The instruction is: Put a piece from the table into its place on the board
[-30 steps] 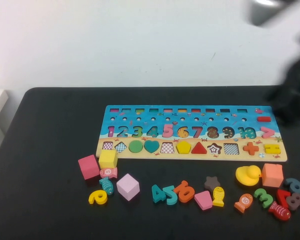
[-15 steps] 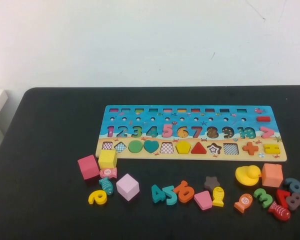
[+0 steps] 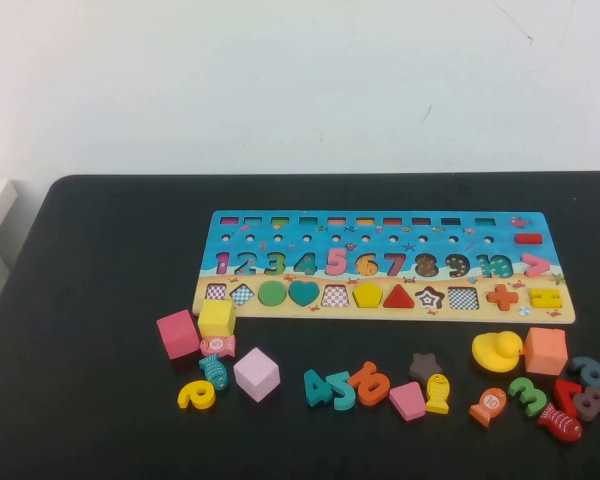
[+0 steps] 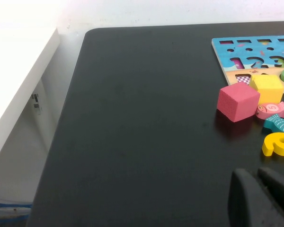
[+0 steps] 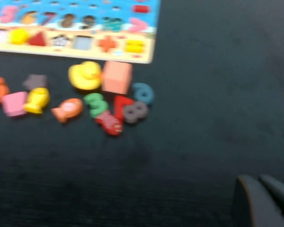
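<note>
The blue and tan number board (image 3: 500, 225) lies in the middle of the black table, with several empty slots. Loose pieces lie in front of it: a pink cube (image 3: 177, 333), a yellow cube (image 3: 216, 318), a lilac cube (image 3: 256, 374), teal numbers (image 3: 328, 388), an orange number (image 3: 370, 383), a yellow duck (image 3: 496, 350) and an orange cube (image 3: 546, 350). Neither gripper shows in the high view. My left gripper (image 4: 255, 176) is shut and empty above bare table, near the pink cube (image 4: 237, 101). My right gripper (image 5: 258, 182) is shut and empty, off to the side of the duck (image 5: 86, 74).
A white shelf (image 4: 19, 71) stands beside the table's left edge. A pink trapezoid (image 3: 407, 400), a yellow fish (image 3: 437, 392), a green 3 (image 3: 527, 394) and a red fish (image 3: 559, 422) lie near the front edge.
A dark blurred arm that showed at the upper right of the high view a second ago has left the view. The pieces and the board have not moved.
</note>
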Controlling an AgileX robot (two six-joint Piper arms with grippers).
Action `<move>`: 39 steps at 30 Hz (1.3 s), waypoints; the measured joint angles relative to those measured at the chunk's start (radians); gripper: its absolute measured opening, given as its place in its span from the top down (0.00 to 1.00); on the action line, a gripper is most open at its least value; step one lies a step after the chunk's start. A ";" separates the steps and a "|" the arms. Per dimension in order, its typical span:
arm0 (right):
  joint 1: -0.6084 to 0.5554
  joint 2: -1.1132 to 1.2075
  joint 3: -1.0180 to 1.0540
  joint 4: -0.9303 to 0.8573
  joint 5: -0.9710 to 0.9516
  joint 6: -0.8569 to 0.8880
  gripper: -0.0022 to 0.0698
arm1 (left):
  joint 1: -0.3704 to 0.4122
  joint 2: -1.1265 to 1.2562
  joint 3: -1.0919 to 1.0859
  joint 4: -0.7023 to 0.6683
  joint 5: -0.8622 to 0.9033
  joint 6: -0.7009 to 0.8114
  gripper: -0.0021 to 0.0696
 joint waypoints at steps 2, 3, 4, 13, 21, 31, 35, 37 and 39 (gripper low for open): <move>-0.032 -0.044 0.028 -0.021 0.004 0.000 0.94 | 0.000 0.000 0.000 0.000 0.000 0.000 0.97; -0.043 -0.061 0.039 -0.034 0.004 -0.002 0.94 | 0.000 0.000 0.000 0.000 0.000 0.000 0.97; -0.057 -0.083 0.053 -0.061 0.004 -0.010 0.94 | 0.000 0.000 0.000 0.000 0.000 0.000 0.97; -0.136 -0.227 0.177 -0.285 0.004 -0.016 0.94 | 0.000 0.000 0.000 0.000 0.000 0.000 0.97; -0.139 -0.249 0.209 -0.316 -0.359 0.022 0.94 | 0.000 0.000 0.000 0.000 0.000 0.000 0.97; -0.139 -0.257 0.570 -0.336 -0.759 0.031 0.94 | 0.000 0.000 0.000 0.000 0.000 0.000 0.97; -0.139 -0.257 0.679 -0.334 -0.899 0.032 0.94 | 0.000 0.000 0.000 0.000 0.000 0.000 0.97; -0.139 -0.257 0.701 -0.331 -0.954 0.032 0.94 | 0.000 0.000 0.000 0.000 0.000 0.000 0.97; -0.139 -0.257 0.702 -0.330 -0.970 0.040 0.94 | 0.000 0.000 0.000 0.000 0.000 0.000 0.97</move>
